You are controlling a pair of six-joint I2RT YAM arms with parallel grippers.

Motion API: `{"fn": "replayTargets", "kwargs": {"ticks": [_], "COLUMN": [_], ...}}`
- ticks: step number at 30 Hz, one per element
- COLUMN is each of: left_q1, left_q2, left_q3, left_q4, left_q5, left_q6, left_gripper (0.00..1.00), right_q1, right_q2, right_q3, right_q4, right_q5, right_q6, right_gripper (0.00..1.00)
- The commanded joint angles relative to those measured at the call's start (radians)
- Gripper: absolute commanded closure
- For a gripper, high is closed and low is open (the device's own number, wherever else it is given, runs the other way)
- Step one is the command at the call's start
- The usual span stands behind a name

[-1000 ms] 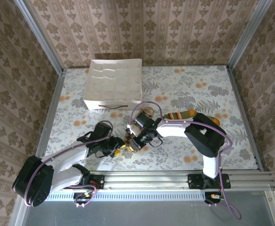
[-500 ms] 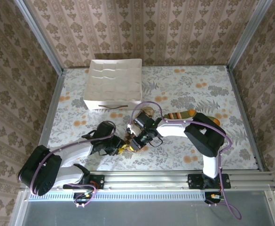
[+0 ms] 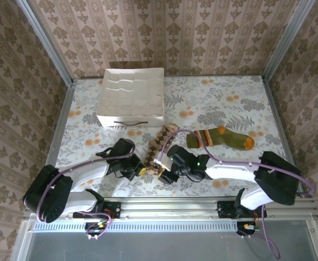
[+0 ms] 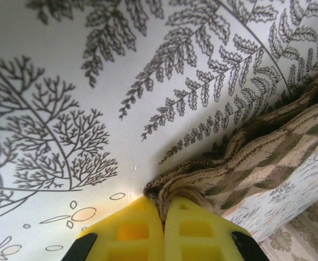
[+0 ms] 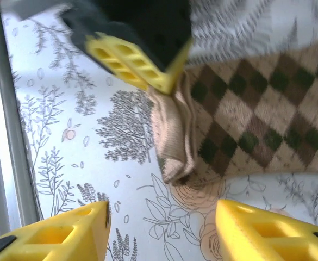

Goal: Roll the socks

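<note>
Two left fingers pinch the argyle sock; right fingers gape nearby.

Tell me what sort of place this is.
Probably a robot test booth dressed up as a home, not a real room: patterned brown wallpaper panels set in bare aluminium posts, a fern-printed tabletop bearing a tan-and-brown argyle fabric sock, and a metal mounting rail along the near edge.

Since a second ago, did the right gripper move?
Yes. The right gripper has risen a little and its arm no longer covers the green sock.
</note>
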Motion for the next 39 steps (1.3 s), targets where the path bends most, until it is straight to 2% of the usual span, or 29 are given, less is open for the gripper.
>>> {"fn": "replayTargets", "kwargs": {"ticks": [1,5,8,15,16,19,23,25,26,29,32,34,39], "left_q1": [0.004,0.007,0.009,0.011,0.011,0.014,0.022,0.030,0.035,0.051,0.073,0.085,0.082], "left_q2": [0.036,0.052,0.069,0.085,0.086,0.085,0.068,0.049,0.036,-0.008,-0.053,-0.076,-0.110], "left_q3": [0.012,0.031,0.046,0.062,0.063,0.068,0.090,0.107,0.119,0.170,0.194,0.189,0.169], "left_q4": [-0.125,-0.130,-0.131,-0.133,-0.133,-0.135,-0.164,-0.183,-0.199,-0.293,-0.354,-0.361,-0.326], "left_q5": [-0.019,-0.016,-0.010,-0.002,-0.002,0.001,0.002,-0.001,-0.003,-0.034,-0.054,-0.055,-0.047], "left_q6": [-0.004,0.013,0.027,0.046,0.047,0.053,0.075,0.092,0.101,0.138,0.158,0.153,0.134], "left_gripper": [1.00,1.00,1.00,1.00,1.00,1.00,1.00,1.00,0.97,0.69,0.52,0.48,0.48], "right_q1": [0.087,0.186,0.223,0.237,0.237,0.232,0.212,0.202,0.194,0.163,0.104,0.071,-0.027], "right_q2": [0.009,0.101,0.180,0.286,0.299,0.349,0.392,0.389,0.379,0.336,0.306,0.293,0.289], "right_q3": [-0.008,0.025,0.056,0.110,0.116,0.137,0.155,0.157,0.158,0.154,0.146,0.127,0.109], "right_q4": [0.054,0.093,0.152,0.211,0.207,0.176,0.102,0.058,0.031,-0.032,-0.072,-0.063,-0.064], "right_q5": [0.269,0.424,0.518,0.599,0.598,0.609,0.629,0.601,0.568,0.436,0.249,0.156,-0.065], "right_q6": [-0.233,-0.375,-0.461,-0.538,-0.541,-0.516,-0.413,-0.357,-0.326,-0.232,-0.128,-0.076,0.017], "right_gripper": [0.46,0.47,0.48,0.52,0.55,0.70,0.84,0.92,0.95,1.00,1.00,1.00,1.00]}}
